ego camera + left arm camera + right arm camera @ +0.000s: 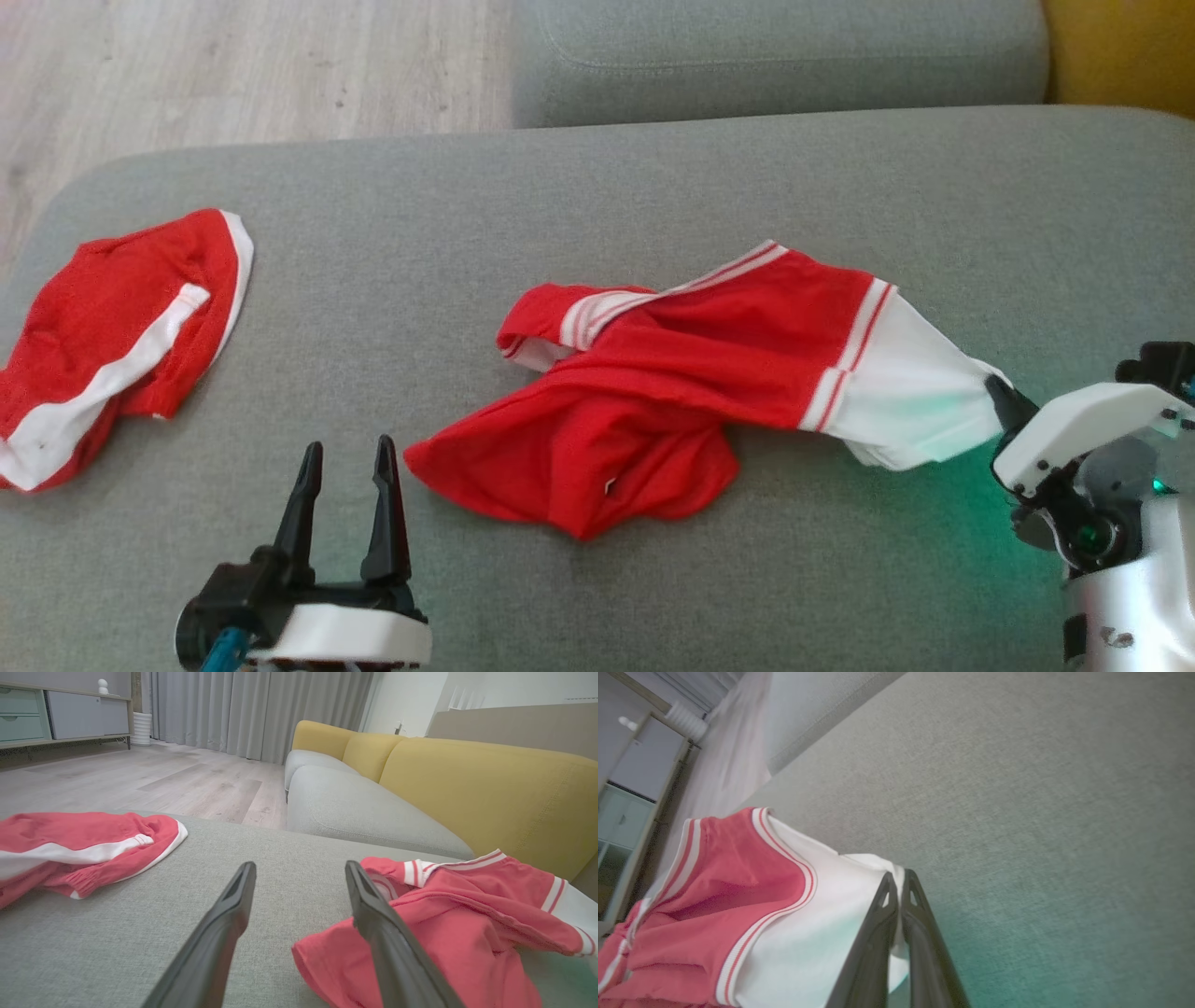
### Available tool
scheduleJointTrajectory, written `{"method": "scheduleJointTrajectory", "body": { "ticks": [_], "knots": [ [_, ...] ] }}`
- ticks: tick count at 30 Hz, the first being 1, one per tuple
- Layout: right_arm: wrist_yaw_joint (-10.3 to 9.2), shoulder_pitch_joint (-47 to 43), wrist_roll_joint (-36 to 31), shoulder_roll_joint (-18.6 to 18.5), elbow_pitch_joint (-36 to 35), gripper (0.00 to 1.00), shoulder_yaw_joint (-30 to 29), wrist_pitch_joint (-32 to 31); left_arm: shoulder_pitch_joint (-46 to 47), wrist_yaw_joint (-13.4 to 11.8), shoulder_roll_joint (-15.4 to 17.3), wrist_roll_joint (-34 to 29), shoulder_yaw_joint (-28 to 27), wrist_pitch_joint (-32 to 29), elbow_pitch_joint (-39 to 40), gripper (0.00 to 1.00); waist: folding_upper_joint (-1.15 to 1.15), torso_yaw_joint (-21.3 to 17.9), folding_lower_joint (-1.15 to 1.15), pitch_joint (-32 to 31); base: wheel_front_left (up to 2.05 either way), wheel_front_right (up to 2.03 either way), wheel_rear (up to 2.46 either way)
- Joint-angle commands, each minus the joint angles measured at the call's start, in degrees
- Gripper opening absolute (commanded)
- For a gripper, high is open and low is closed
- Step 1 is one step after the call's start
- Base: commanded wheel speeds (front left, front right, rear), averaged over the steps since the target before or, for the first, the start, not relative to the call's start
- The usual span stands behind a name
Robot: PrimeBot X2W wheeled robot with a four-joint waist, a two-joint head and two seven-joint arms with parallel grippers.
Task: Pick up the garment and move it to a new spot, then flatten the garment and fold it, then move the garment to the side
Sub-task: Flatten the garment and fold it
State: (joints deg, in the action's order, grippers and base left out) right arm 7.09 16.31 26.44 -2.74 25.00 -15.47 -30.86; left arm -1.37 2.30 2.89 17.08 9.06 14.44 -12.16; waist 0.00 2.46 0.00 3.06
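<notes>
my right gripper (999, 390) pinched the white end of the garment (672, 392); its red end lay just beside my spread left gripper (345, 453).

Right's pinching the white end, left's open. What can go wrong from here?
1. The right fingers hold only the tip of the garment, at its white end; a pull may slip it free.
2. Its red part lies bunched; dragging by one end may twist it rather than flatten it.
</notes>
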Motion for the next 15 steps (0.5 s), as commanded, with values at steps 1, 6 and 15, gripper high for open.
{"method": "scheduleJointTrajectory", "body": {
  "ticks": [1,6,15],
  "knots": [
    [0.40,2.5,-2.9,-0.1,-1.6,0.00,0.5,-0.1,2.7,0.2,0.0,-0.7,-2.2,0.6,1.5,1.00,0.00,-0.3,0.00,0.3,0.00,0.00,0.00],
    [0.40,2.3,-11.7,-0.6,-2.3,0.59,1.5,0.1,3.0,0.4,0.0,-0.8,-2.2,0.6,1.3,1.00,0.00,-0.6,0.00,0.6,0.00,0.00,0.00],
    [0.40,-1.3,-24.1,-7.8,-8.1,1.00,11.8,5.5,2.7,0.3,0.0,-0.5,-2.4,0.6,1.1,1.00,0.00,-1.4,0.00,0.7,0.00,0.00,0.00]
  ]
}}
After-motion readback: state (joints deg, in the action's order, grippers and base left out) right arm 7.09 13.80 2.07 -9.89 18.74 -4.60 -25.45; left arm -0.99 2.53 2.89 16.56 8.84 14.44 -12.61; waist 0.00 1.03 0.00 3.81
